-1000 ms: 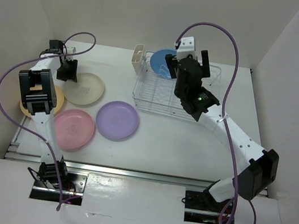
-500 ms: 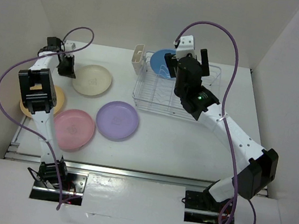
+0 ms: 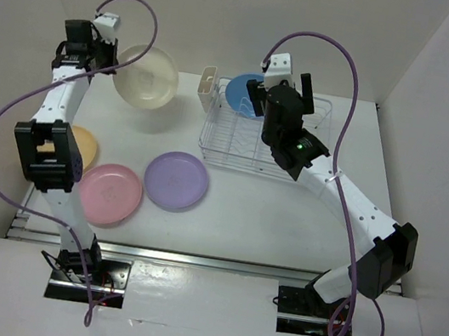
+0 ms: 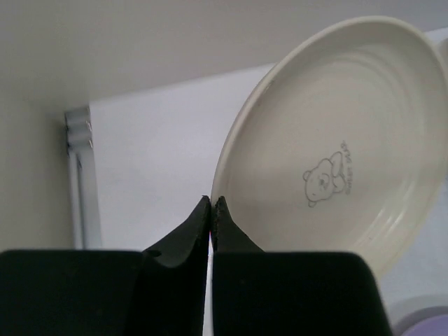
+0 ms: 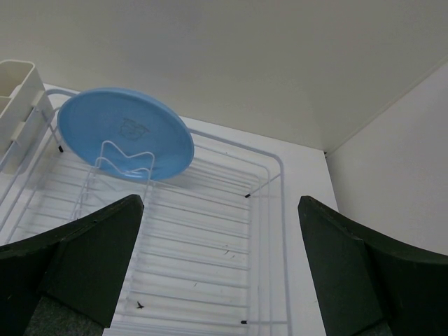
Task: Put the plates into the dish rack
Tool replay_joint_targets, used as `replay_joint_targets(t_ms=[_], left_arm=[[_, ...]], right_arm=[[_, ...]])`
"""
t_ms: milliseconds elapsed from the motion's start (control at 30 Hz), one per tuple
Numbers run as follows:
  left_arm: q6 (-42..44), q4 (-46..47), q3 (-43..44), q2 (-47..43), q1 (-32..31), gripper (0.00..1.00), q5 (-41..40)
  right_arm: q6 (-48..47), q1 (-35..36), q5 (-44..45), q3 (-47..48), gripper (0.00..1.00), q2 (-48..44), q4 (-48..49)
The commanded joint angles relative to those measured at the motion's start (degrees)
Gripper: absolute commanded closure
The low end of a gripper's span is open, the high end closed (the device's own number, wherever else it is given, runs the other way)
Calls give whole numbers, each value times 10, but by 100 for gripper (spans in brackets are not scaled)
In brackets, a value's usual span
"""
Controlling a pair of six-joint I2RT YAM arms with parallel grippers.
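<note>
The left gripper [image 4: 211, 203] is pinching the rim of the cream plate [image 4: 336, 140], its jaws closed on it. It is holding the plate tilted above the table [image 3: 234, 213], at about ten o'clock in the top view. The right gripper [image 5: 220, 203] is hovering with its fingers spread wide over the dish rack [image 5: 210, 266], which is sitting at one o'clock. The blue plate [image 5: 126, 133] is standing on edge at the rack's eleven o'clock corner, beside the cutlery cup [image 3: 207, 87]. The yellow-orange plate [image 3: 83, 144], pink plate [image 3: 110, 194] and purple plate [image 3: 176, 181] are lying flat around eight o'clock.
</note>
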Motion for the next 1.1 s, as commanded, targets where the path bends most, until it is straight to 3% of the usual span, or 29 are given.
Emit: replay_joint_targets(t_ms=[0, 67, 133, 167, 233, 300, 500, 733, 867, 1067], left_arm=[[46, 191, -77, -120, -15, 100, 90], [88, 345, -167, -174, -15, 100, 151], [157, 457, -232, -203, -60, 100, 145], [197, 583, -292, -220, -80, 100, 155], [283, 707, -328, -215, -156, 100, 124], [298, 791, -304, -172, -195, 100, 114], [314, 821, -145, -39, -269, 100, 85], [370, 726, -2, 69, -266, 100, 179], [362, 737, -22, 74, -265, 100, 210], [372, 767, -122, 51, -315, 100, 174]], right_arm=[[8, 0, 0, 3, 0, -16, 16], [8, 0, 0, -4, 0, -22, 16], [8, 0, 0, -4, 0, -22, 16], [8, 0, 0, -4, 0, -22, 16], [19, 0, 0, 1, 0, -16, 10], [19, 0, 0, 10, 0, -16, 3], [14, 0, 12, 24, 0, -16, -7], [14, 0, 53, 35, 0, -22, -35], [24, 6, 68, 40, 0, -28, -56], [19, 6, 79, 40, 0, -28, -74]])
